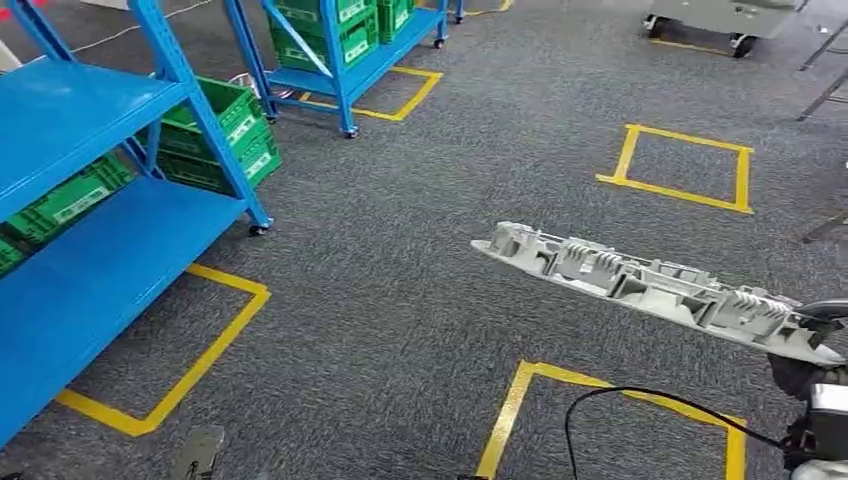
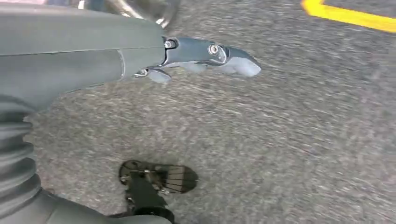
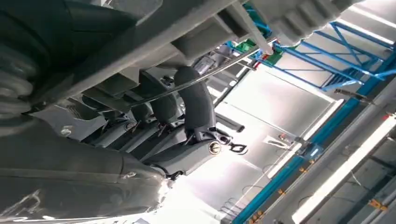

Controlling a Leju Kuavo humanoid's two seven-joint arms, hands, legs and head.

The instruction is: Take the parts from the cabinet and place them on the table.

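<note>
**Grey moulded part carried at one end, away from the blue shelving**

Grey plastic, ribbed and long, forms the part (image 1: 655, 287), which is held by the right hand (image 1: 815, 385) at its near end only; the rest is cantilevered out over the grey carpet (image 1: 420, 300), roughly level, with its far tip slightly higher in the head view. In the right wrist view the fingers (image 3: 194, 105) are seen curled up around the underside of the part (image 3: 154, 39), pressed close together against it; how far the thumb wraps over the top cannot be told from that turned view. The left hand (image 2: 205, 58) hangs low over the carpet, holding nothing; its fingers are extended and lie close to one another rather than splayed. The blue cabinet (image 1: 90, 180), with green crates (image 1: 225, 135) on its shelves, stands to the left, well apart from the part; the table is yet to be reached, so the carry is judged to be the step in hand. Because the grip sits at one end, the long free end is best kept level and steady during walking and turning; clearance from the cabinet uprights should be allowed for; the clasp should be kept firm until the part is supported along its length on the table.
</note>
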